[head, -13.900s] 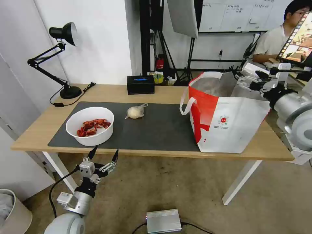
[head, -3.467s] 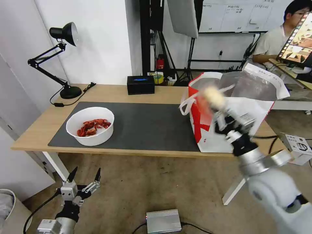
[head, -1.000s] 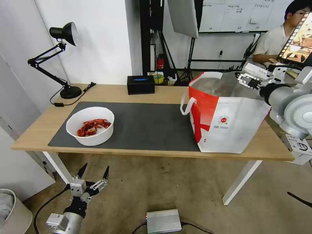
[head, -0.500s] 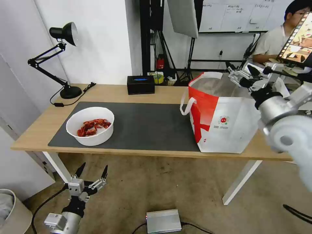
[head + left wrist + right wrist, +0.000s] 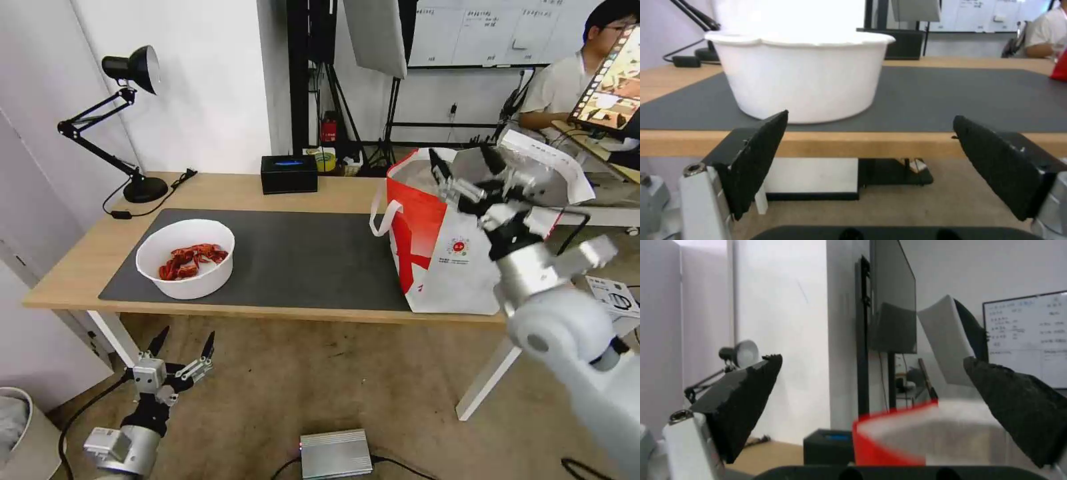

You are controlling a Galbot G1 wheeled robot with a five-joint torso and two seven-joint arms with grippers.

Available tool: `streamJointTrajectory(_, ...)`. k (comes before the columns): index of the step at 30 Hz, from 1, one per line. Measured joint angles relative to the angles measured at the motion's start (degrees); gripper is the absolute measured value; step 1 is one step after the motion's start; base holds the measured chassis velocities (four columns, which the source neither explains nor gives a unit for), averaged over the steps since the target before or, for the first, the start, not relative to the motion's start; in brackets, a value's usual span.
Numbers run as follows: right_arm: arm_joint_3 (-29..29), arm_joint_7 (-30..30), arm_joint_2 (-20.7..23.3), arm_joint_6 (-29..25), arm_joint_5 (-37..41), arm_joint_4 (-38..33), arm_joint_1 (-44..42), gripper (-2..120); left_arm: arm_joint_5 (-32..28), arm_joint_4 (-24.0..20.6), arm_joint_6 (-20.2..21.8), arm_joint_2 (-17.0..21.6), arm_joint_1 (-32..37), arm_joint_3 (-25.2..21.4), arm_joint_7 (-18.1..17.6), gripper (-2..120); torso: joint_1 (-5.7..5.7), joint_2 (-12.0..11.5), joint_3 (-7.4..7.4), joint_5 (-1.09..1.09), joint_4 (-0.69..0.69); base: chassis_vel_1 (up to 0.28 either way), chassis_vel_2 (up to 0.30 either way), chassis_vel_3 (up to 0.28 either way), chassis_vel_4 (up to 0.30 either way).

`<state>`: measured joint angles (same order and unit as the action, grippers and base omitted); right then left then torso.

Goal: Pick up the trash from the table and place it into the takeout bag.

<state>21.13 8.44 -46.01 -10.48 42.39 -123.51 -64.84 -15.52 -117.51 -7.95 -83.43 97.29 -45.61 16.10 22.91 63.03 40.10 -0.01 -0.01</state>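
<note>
Right claw [image 5: 467, 163] hangs spread and empty over the takeout bag [image 5: 460, 267] at the tabletop [image 5: 320, 193] right end. The white bowl of red shells [image 5: 185, 258] sits well apart on the mat; left claw [image 5: 179, 340], spread, waits below the tabletop edge.

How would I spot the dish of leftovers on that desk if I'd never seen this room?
Find the light wooden table with the dark grey mat. At the mat's end near the black desk lamp, far from the takeout bag, sits a white round bowl. It alone holds red shells.
</note>
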Motion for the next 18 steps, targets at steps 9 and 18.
streamJointTrajectory(9, 0.1, -1.3, -7.9, -4.7, -12.8, 1.9, -8.9, 100, -0.2, -0.1, 0.4, 0.4, -0.1, 0.0, -0.3, 100, 0.00, 0.0, 0.00, 0.01, 0.00, 0.000, 0.000, 0.000, 0.000)
streamJointTrajectory(18, 0.2, -0.4, -14.6, -8.5, -21.0, 4.0, -15.0, 100, -0.3, -0.5, 0.8, 0.7, -0.3, 0.2, -0.4, 100, 0.00, 0.0, 0.00, 0.00, 0.01, 0.000, 0.000, 0.000, 0.000)
